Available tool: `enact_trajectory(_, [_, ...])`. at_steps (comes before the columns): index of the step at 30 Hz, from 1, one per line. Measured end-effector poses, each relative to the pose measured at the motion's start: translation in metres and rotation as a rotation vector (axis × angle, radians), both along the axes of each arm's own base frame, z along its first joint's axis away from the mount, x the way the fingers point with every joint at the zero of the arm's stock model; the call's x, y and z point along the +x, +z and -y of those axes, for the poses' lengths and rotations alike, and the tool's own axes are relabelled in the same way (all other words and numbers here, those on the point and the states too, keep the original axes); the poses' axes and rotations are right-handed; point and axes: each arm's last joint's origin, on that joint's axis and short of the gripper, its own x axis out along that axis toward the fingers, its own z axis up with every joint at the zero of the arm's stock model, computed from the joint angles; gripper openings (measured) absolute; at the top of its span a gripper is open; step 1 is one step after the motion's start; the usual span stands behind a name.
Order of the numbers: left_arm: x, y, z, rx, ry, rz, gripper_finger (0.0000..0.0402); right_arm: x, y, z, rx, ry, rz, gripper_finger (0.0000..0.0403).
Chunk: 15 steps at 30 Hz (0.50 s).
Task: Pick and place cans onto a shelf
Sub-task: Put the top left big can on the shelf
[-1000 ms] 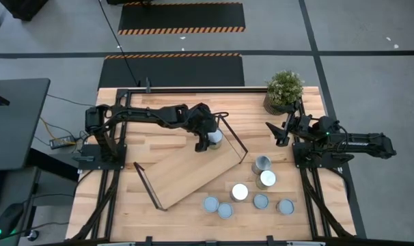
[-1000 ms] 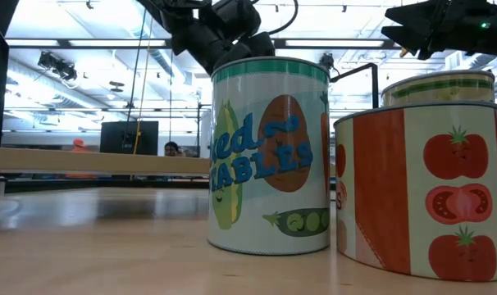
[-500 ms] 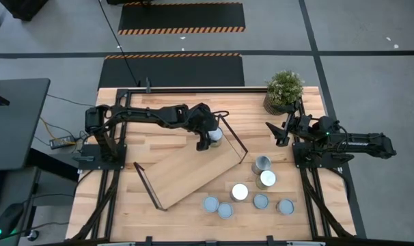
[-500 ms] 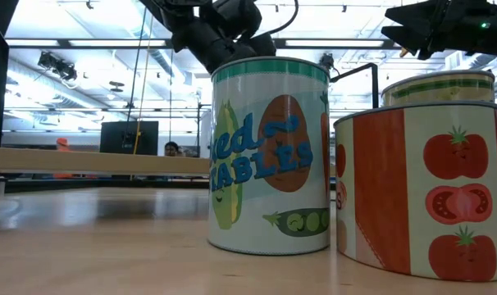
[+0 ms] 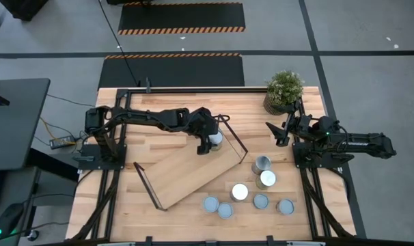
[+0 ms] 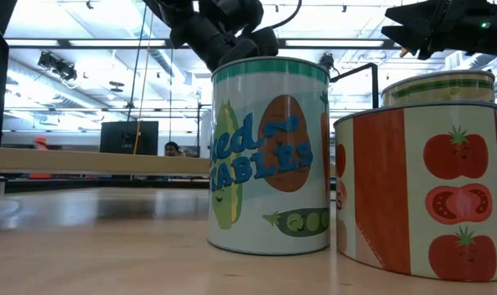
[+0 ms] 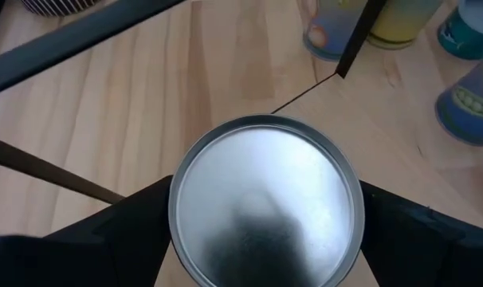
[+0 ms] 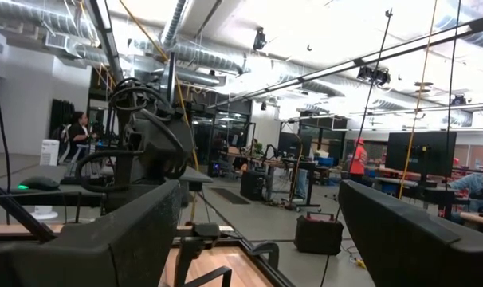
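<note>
My left gripper (image 5: 207, 138) is open around a silver-topped can (image 7: 265, 199) over the far right end of the shelf (image 5: 186, 171), a long light-wood board lying slantwise on the table. The can is just inside the black wire loop (image 5: 236, 140) at that end. Several more cans (image 5: 260, 183) stand on the table by the near right corner; two of them, a vegetable can (image 6: 269, 156) and a tomato can (image 6: 421, 188), fill the low view. My right gripper (image 5: 274, 132) waits open and empty near the table's right edge. My left gripper has the can between its two fingers, one finger (image 7: 134, 231) on each side of the can's wall just under the top rim (image 7: 178, 215). The fingers come from above, pointing down. The can is upright; whether its base rests on the shelf I cannot tell.
A potted green plant (image 5: 284, 89) stands at the far right corner, just behind my right arm. The shelf's other wire loop (image 5: 147, 186) stands at its near left end. Bare tabletop (image 5: 159, 137) lies left of and behind the shelf.
My left arm has shifted a little sideways at the can, which stays upright over the shelf's far right end.
</note>
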Motion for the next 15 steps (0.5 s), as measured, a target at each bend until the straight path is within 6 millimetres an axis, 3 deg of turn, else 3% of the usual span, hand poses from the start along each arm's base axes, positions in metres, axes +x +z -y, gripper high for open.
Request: enact_trajectory(15, [0.0022,0.0015,0.0055,0.064,-0.049,0.018,0.0353,0.0000,-0.0001,0.0000,0.000,0.000,-0.001,0.0348])
